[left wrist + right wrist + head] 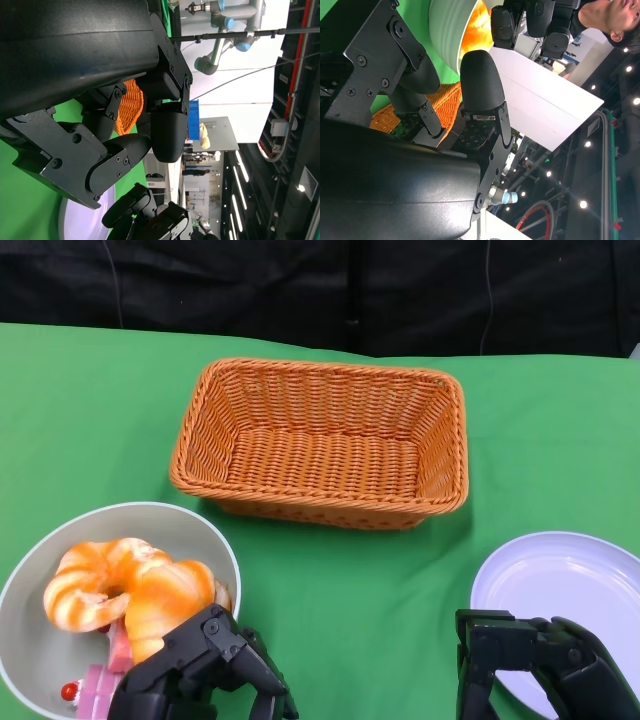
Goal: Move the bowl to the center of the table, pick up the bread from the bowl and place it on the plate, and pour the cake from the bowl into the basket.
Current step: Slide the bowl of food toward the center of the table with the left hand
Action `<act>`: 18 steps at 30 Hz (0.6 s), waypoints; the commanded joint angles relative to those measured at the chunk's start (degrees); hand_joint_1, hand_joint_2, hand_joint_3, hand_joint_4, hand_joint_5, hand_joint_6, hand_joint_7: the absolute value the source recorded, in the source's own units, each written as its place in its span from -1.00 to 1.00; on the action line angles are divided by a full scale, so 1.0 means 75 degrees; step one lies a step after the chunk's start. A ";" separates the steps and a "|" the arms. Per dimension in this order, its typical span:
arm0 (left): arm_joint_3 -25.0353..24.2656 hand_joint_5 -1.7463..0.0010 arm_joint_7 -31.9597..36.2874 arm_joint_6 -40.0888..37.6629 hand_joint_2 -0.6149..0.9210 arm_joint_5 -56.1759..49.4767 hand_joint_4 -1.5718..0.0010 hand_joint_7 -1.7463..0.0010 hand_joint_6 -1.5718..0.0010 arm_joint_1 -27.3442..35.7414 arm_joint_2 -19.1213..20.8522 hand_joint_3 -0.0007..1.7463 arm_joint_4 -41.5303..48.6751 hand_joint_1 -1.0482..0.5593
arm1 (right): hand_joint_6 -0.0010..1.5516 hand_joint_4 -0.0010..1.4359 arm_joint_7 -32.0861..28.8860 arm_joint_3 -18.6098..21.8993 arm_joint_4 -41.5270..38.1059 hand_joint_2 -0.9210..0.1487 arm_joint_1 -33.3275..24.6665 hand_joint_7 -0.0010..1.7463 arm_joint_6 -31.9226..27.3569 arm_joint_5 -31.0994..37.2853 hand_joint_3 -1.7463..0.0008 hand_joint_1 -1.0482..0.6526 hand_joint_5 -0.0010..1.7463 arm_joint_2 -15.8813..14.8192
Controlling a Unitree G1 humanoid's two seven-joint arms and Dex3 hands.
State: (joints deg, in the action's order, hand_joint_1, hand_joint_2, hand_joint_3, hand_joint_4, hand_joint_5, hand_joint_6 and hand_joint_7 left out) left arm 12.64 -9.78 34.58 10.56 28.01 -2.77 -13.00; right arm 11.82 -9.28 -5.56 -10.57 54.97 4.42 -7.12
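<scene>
Both black hands sit at the near table edge in the head view. Left hand (205, 670) is just beside the near right rim of the bowl (205, 532), fingers nearly closed, holding nothing; whether it touches the rim I cannot tell. Right hand (535, 655) hangs over the near left edge of the plate (570, 580), fingers closed, nothing in it.

Green cloth (350, 590) covers the table, dark backdrop behind. Nothing lies between bowl, plate and basket — only the left hand crowds the bowl's near side and hides part of it.

Bowl: pale grey-green, round, at the near left of the table, not at the centre. Inside it the bread (120, 590) — glossy orange-and-cream twisted pieces, heaped toward the right wall. Under and in front of the bread is the cake (98, 685), pink, with a small red ball at its left, partly hidden by the hand.

Basket (320, 440): orange wicker, rectangular, upright at mid-table, farther back, well apart from the bowl; only weave shows inside. Plate: white, round, near right, cut off by the frame edge, bare surface showing.

Right wrist view shows the bowl (445, 35) with orange bread in it and a person at the frame corner.
</scene>
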 commanded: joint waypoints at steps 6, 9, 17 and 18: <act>-0.0085 -0.89 -0.0029 0.0100 0.39 -0.0066 0.04 -0.62 0.05 -0.0049 0.0072 0.44 -0.0028 0.14 | 0.18 0.35 -0.0039 -0.0001 0.0005 0.45 0.0001 0.69 -0.0031 -0.0046 -1.00 0.48 0.96 -0.0050; -0.0098 -0.88 -0.0027 0.0083 0.39 -0.0059 0.04 -0.61 0.06 -0.0023 0.0082 0.43 -0.0089 0.13 | 0.18 0.35 -0.0050 -0.0006 0.0006 0.45 -0.0001 0.69 -0.0022 -0.0020 -1.00 0.49 0.96 -0.0036; -0.0171 -0.77 0.0094 0.0039 0.39 0.0083 0.06 -0.52 0.03 0.0054 -0.0055 0.40 -0.0444 0.09 | 0.19 0.36 -0.0075 0.0002 0.0011 0.45 -0.0007 0.69 -0.0007 0.0022 -1.00 0.49 0.96 -0.0020; -0.0166 -0.71 0.0094 -0.0016 0.46 0.0173 0.07 -0.44 0.05 0.0077 -0.0054 0.27 -0.0531 0.05 | 0.19 0.36 -0.0076 0.0001 0.0008 0.45 -0.0009 0.69 0.0000 0.0020 -1.00 0.49 0.96 -0.0018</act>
State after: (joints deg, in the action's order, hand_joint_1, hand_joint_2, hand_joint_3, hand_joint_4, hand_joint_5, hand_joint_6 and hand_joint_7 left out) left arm 11.75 -9.46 34.49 10.79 28.20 -3.14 -15.47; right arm 11.79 -9.32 -5.56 -10.57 54.91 4.64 -7.11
